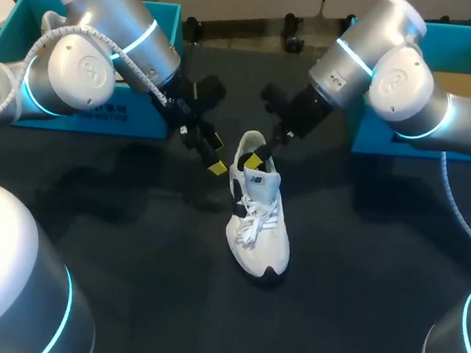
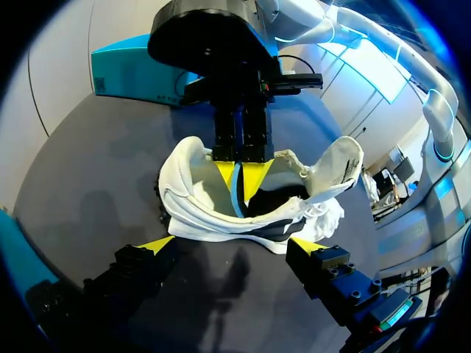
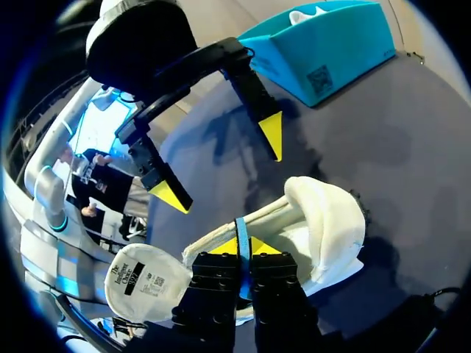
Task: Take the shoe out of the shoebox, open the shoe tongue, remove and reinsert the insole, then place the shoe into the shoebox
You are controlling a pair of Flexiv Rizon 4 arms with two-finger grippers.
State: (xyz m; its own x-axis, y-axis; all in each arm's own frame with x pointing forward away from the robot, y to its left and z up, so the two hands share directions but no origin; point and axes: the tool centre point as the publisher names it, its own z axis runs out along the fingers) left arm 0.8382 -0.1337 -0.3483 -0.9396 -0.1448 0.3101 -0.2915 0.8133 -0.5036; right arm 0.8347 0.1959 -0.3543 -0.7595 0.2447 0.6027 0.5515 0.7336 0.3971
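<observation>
Right gripper [image 3: 241, 250] is pinched shut on a thin blue strip [image 3: 240, 229] inside the shoe [image 1: 257, 224] opening.
Left gripper [image 2: 232, 246] stands wide open, holding nothing, at 9 o'clock of the padded heel. The white shoe lies mid-counter [image 1: 123, 299], toe to 5 o'clock, with dark open surface around it. Teal shoeboxes are at 10 o'clock [image 1: 140, 126] and 2 o'clock [image 1: 381, 140].

White shoe [image 1: 258, 220] upright mid-table, tongue [image 3: 140, 283] folded open; teal shoebox [image 1: 141, 121] well apart.
</observation>
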